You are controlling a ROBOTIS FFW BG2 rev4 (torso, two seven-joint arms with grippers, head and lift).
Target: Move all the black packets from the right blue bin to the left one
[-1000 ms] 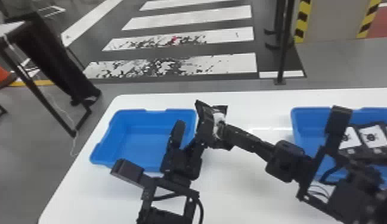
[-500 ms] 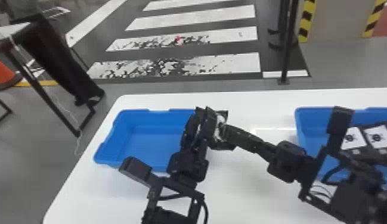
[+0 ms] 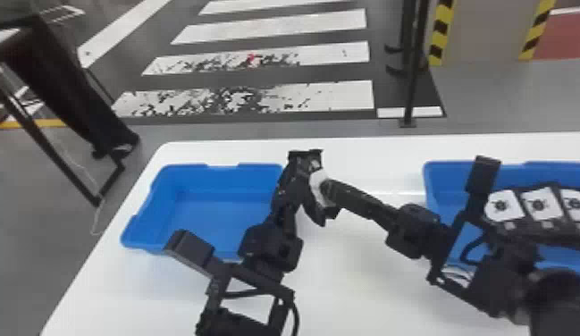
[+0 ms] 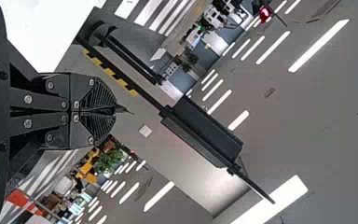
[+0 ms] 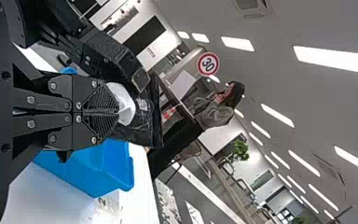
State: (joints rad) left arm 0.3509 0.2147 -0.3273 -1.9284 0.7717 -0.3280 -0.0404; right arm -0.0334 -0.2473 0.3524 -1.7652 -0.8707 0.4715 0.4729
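Note:
Between the two bins, above the table, my left gripper (image 3: 303,166) and my right gripper (image 3: 325,186) meet at one black packet (image 3: 320,180) with a white label. In the right wrist view my right gripper (image 5: 118,112) is shut on the packet (image 5: 142,129) beside its label. My left gripper (image 4: 115,111) is shut too, a thin dark packet edge (image 4: 124,109) poking out between its tips. The left blue bin (image 3: 203,193) shows its bare blue floor. Several black packets (image 3: 503,206) lie in a row inside the right blue bin (image 3: 449,169).
The white table (image 3: 346,286) stretches under both arms and bins. Part of the right bin lies behind the right arm, and the left arm crosses the left bin's right side. A black post (image 3: 413,76) stands beyond the table.
My left gripper has moved right from over the left bin's edge onto the held packet and closed there. My right gripper has kept its hold, staying nearly still.

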